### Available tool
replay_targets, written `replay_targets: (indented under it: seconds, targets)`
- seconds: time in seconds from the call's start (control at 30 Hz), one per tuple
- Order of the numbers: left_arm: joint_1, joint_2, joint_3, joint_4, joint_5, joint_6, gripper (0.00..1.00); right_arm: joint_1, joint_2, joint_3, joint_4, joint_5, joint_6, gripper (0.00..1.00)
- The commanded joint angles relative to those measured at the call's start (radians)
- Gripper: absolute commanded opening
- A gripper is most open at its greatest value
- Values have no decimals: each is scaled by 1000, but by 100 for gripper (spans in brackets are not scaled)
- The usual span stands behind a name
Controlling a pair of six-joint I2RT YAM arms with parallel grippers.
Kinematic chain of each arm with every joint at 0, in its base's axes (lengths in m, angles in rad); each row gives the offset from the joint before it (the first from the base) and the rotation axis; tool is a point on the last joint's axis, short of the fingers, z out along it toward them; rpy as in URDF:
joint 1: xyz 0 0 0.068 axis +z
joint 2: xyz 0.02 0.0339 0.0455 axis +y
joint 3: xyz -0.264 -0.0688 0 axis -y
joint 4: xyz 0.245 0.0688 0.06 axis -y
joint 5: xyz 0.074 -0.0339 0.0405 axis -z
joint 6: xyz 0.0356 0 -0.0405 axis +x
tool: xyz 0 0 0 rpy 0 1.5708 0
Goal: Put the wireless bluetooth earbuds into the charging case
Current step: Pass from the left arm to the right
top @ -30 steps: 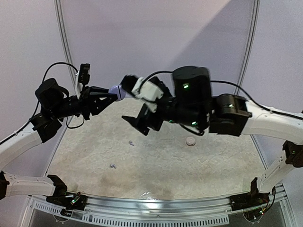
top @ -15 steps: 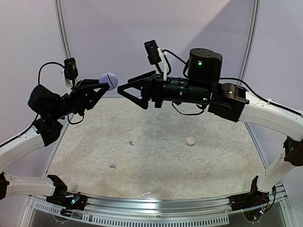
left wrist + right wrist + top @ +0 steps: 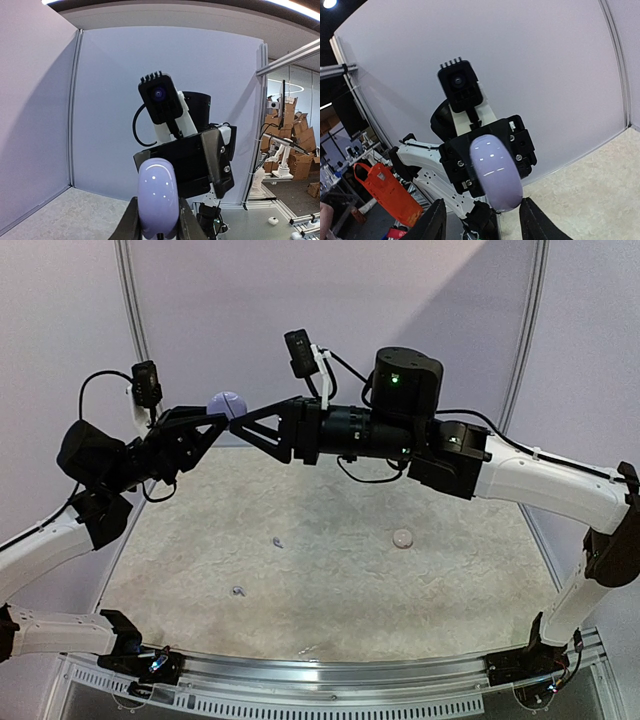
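Facing the charging case head-on, we see the right tool straddling it, jaws parted, while the left tool clamps it

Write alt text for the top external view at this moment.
The left gripper holds the lavender charging case in mid-air, and the right gripper, jaws open, meets it from the opposite side. Two tiny earbuds and a small pale round object lie on the speckled table below.

Lavender charging case, speckled beige table
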Motion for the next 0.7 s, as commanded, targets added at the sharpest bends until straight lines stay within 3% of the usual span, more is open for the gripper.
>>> replay_targets:
  seconds: [0.0, 0.13, 0.43, 0.67]
  targets:
    - [-12, -1, -8, 0, 9, -12, 0, 0, 41, 39, 40, -4, 4, 48]
    - [-15, -7, -13, -1, 14, -21, 0, -8, 59, 51, 44, -1, -7, 51]
    - [-16, -9, -15, -9, 19, -14, 0, -17, 71, 38, 111, -41, 3, 46]
    - [-16, -9, -17, -11, 20, -14, 0, -24, 77, 31, 137, -55, 17, 32]
